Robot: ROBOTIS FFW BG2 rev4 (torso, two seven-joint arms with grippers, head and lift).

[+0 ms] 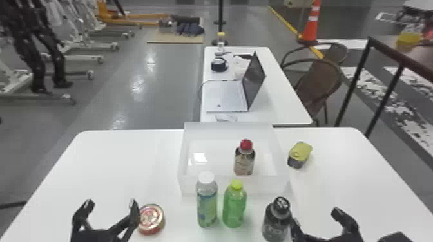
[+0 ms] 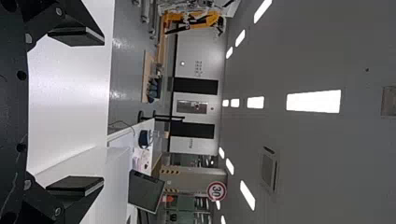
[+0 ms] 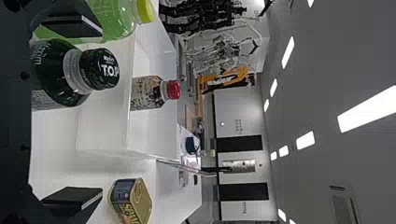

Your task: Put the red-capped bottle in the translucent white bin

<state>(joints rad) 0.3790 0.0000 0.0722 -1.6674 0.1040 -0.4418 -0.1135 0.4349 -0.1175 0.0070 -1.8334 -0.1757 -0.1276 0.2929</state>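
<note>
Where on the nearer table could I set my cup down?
The widest bare patch of table lies left of the bin, beyond the round tin. More is free right of the yellow-lidded tin, and inside the bin, left of the red-capped bottle. Crowded: just before the bin, with the white-capped bottle, green bottle and dark bottle.

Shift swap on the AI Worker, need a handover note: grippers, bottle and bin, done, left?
Left gripper: open, empty, over the table's near left.
Right gripper: open, empty, near right, by the black-capped bottle.
Red-capped bottle: upright inside the translucent white bin, toward its right side.
Done: bottle is in the bin.
Left: nothing on the task; I'd park both arms, minding the black-capped bottle.
</note>
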